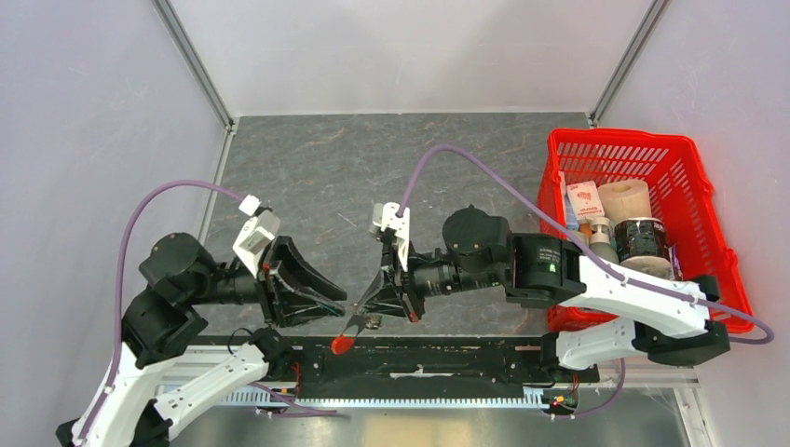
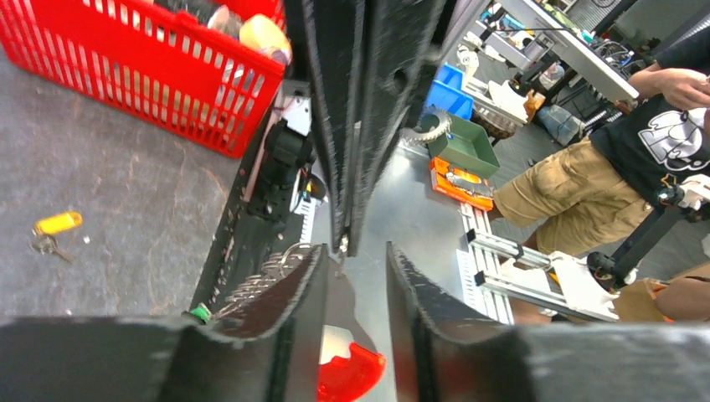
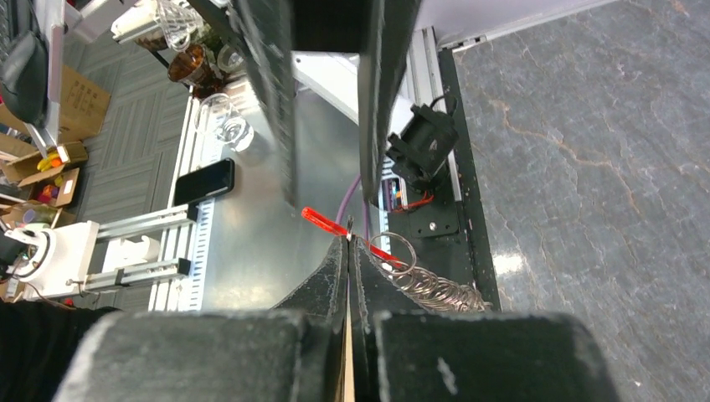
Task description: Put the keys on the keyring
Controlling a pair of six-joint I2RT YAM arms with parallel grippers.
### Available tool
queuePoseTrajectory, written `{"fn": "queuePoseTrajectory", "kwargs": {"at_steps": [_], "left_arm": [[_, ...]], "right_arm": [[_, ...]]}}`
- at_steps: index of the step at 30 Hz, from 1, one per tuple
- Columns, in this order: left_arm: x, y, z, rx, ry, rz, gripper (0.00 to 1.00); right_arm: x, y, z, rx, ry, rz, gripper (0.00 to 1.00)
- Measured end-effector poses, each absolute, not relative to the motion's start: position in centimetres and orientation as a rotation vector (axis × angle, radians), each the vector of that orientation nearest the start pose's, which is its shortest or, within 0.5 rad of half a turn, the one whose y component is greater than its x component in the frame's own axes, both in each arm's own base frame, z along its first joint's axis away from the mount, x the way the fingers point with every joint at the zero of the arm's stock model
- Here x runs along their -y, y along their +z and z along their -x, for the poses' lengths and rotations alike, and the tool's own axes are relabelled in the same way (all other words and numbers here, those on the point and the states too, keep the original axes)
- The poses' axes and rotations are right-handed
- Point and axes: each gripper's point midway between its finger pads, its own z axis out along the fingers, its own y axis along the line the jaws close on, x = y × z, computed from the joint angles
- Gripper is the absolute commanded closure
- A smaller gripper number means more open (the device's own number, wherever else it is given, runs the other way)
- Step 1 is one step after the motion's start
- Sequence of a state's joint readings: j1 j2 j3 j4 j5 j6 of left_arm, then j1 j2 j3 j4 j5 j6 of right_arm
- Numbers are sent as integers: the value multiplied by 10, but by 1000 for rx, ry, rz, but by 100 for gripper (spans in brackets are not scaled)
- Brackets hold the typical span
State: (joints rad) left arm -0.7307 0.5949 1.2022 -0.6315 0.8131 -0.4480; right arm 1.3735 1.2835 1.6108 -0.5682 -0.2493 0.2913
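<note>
Basket blocks right; table centre open.

Both arms bend in toward the middle; the left gripper has its fingers apart; the right gripper has its fingers pressed tight together, close to the left one.

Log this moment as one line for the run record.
left gripper: open | right gripper: shut on keyring | yellow-tagged key: loose on table

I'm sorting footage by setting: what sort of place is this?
Probably a robotics lab or workshop. The grey table sits inside a white-walled cell, and beyond it the wrist views show aluminium-extrusion rigs, a green parts bin and a person in khaki shorts.
</note>
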Motion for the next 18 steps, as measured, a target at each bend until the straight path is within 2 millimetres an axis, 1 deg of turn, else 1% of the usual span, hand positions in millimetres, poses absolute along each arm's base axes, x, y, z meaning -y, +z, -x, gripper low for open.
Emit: {"fn": "queuePoseTrajectory", "kwargs": {"at_steps": [2,4,6,8,10,12,14,18], "left_arm": [[201,413,-14,-1517,-1511,-937,51],[196,418,-10,-1460,-1506,-929,49],[191,422,-6,-1403,-1502,-915,49],[188,427,-4,-1355,-1497,-898,49],[187,430,-7,-1325,-1488,-874,49],[189,430,-14,-1319,-1479,-842,50],[194,423,-27,-1349,-1457,-791,50],[211,398,-66,-1484,-1401,-684,50]], "right_arm": [[-382,397,-20,-1634,1352,1218,100],[-378,390,-19,-1621,1357,1215,100],[-374,388,-19,-1607,1363,1207,100],[-372,392,-18,-1583,1374,1196,100],[-368,400,-19,-1552,1382,1174,100],[-362,405,-22,-1537,1373,1144,100],[-352,405,-27,-1540,1343,1098,100],[-329,397,-47,-1600,1231,984,100]]}}
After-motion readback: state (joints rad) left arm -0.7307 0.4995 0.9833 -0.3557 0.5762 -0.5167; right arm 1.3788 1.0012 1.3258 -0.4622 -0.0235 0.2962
